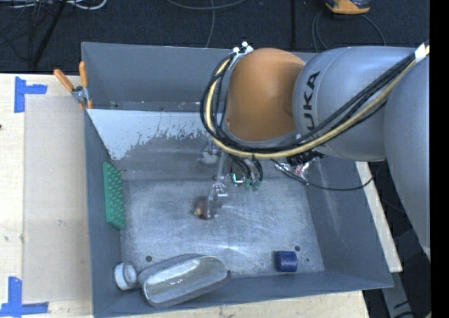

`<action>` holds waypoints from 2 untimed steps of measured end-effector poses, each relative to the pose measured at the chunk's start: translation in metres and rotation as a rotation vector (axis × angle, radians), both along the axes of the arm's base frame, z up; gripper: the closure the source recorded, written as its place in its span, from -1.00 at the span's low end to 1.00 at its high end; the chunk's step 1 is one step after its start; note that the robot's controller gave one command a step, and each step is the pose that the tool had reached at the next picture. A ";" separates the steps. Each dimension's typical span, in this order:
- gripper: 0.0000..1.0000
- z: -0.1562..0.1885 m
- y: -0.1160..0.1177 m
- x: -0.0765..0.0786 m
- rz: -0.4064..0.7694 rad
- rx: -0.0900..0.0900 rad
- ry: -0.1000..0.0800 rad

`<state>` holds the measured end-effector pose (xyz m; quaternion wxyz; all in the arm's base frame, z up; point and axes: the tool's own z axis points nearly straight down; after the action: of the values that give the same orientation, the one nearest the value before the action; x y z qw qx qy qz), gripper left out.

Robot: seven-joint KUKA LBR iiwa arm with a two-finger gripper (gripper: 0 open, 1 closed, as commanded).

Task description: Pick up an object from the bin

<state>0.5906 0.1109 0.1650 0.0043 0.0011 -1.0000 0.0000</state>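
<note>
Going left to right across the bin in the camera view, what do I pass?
green ridged strip → clear plastic container → hand → small blue cylinder

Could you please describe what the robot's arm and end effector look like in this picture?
The arm has thick, rounded silver-grey segments bearing dark lettering, of which UKA shows. A smooth orange dome covers the wrist. Black and pale yellow cables run along the arm and loop round that dome. The end effector is slim grey metal, with green wiring near its top.
</note>
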 end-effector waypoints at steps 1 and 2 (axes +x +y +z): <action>-1.00 -0.094 -0.030 0.000 0.031 0.002 -0.011; 1.00 -0.089 -0.029 0.002 0.031 0.003 -0.015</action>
<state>0.5930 0.0823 0.0763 -0.0034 0.0165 -0.9999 -0.0015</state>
